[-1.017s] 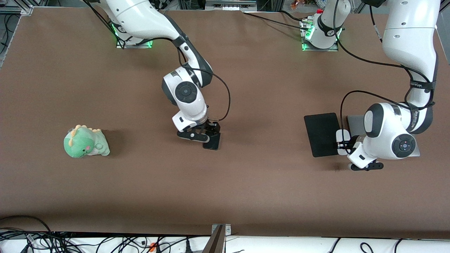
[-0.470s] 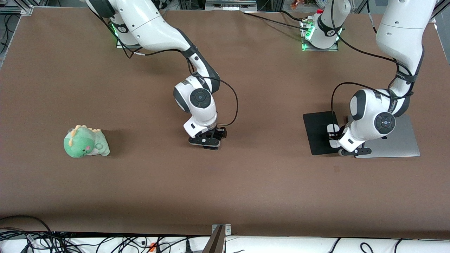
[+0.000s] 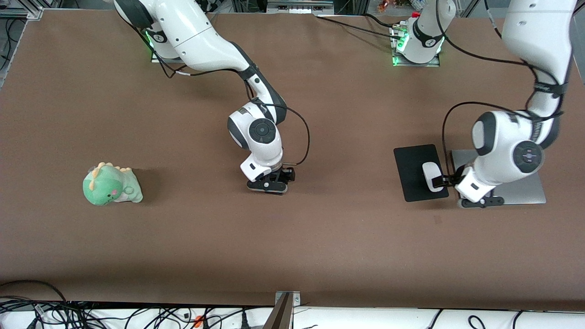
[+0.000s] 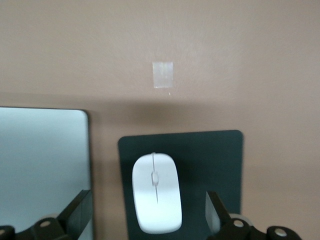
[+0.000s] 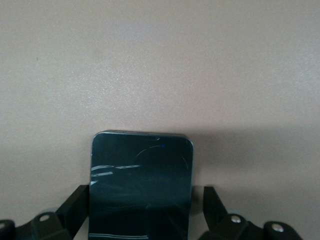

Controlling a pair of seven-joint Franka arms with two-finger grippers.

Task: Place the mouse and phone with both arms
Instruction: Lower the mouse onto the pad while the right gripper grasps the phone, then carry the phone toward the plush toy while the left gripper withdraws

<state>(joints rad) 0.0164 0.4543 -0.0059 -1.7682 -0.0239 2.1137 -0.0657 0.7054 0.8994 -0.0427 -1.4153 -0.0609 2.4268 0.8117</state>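
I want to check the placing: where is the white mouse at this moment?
The mouse lies on the black mouse pad, toward the left arm's end of the table, beside the grey slab. The open left gripper is over it.

Glossy white mouse, matt black pad, scratched glassy phone

mouse on pad, beside laptop

My black two-finger left gripper points down with its fingers spread wide apart. My black two-finger right gripper also points down, its fingers parted.
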